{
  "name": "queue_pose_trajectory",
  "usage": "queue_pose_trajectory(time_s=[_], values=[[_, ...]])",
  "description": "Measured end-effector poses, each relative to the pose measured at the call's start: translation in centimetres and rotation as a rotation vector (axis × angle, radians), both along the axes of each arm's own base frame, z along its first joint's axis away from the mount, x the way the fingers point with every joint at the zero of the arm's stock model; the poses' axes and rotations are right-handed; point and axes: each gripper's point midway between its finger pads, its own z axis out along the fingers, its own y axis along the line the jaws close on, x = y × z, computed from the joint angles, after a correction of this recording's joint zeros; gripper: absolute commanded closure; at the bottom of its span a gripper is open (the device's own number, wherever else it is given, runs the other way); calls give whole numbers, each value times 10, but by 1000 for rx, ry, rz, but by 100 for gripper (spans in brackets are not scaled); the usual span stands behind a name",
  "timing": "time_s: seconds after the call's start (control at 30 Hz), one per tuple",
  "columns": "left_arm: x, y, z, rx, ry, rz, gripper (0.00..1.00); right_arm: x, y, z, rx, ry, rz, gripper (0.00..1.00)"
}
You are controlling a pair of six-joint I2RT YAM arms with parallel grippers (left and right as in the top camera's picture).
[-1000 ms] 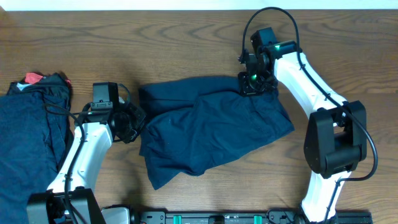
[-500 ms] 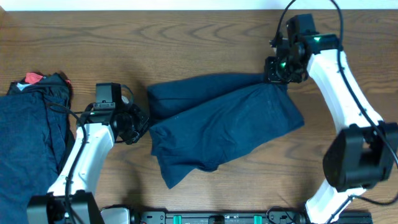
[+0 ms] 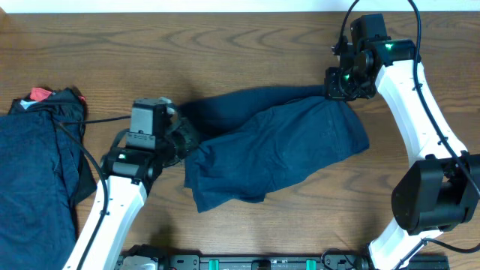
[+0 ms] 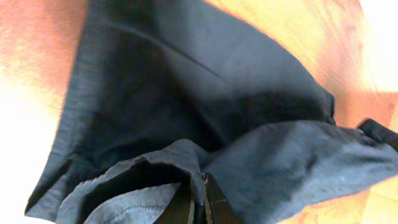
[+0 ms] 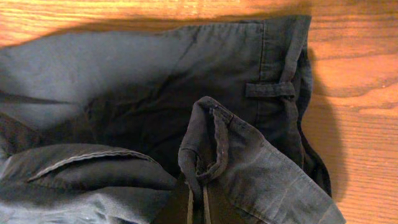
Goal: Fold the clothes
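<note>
A dark navy pair of shorts (image 3: pixel 274 150) lies wrinkled across the middle of the table, stretched between both arms. My left gripper (image 3: pixel 182 137) is shut on its left edge, where a fold of the navy shorts (image 4: pixel 186 112) is pinched between the jaws. My right gripper (image 3: pixel 336 88) is shut on the upper right corner. In the right wrist view a hemmed edge of the shorts (image 5: pixel 217 134) bunches up in the jaws, and the waistband with a belt loop lies free beyond them. A pile of more navy clothes (image 3: pixel 34 172) lies at the left, with a red piece (image 3: pixel 40 94) at its top.
The wooden table (image 3: pixel 225 45) runs bare along the back. A black rail (image 3: pixel 262 262) lines the front edge. A black cable (image 3: pixel 75 127) crosses from the left arm over the pile.
The right gripper has pulled its corner of the shorts right and toward the back. The left gripper has moved right with the left edge, and the whole garment has shifted right.
</note>
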Motion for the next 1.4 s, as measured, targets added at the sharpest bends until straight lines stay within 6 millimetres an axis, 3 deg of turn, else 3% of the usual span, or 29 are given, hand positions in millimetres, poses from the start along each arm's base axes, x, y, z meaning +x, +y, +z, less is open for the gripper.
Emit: queue_pose_trajectory(time_s=[0.23, 0.63, 0.77, 0.93, 1.23, 1.4], values=[[8, -18, 35, 99, -123, -43, 94, -2, -2, -1, -12, 7, -3, 99], [34, -13, 100, 174, -314, -28, 94, -1, -5, -1, -30, 4, -8, 99], [38, -8, 107, 209, -340, -11, 94, -1, -6, -1, -34, 4, -9, 99], [53, -6, 85, 269, -296, -7, 94, -1, -6, -2, -34, 4, -9, 99], [122, -19, 16, 343, -274, -12, 94, -4, -8, -3, -42, 19, -11, 99], [139, -5, -15, 362, -228, 23, 94, -8, -11, -4, -63, 33, -15, 99]])
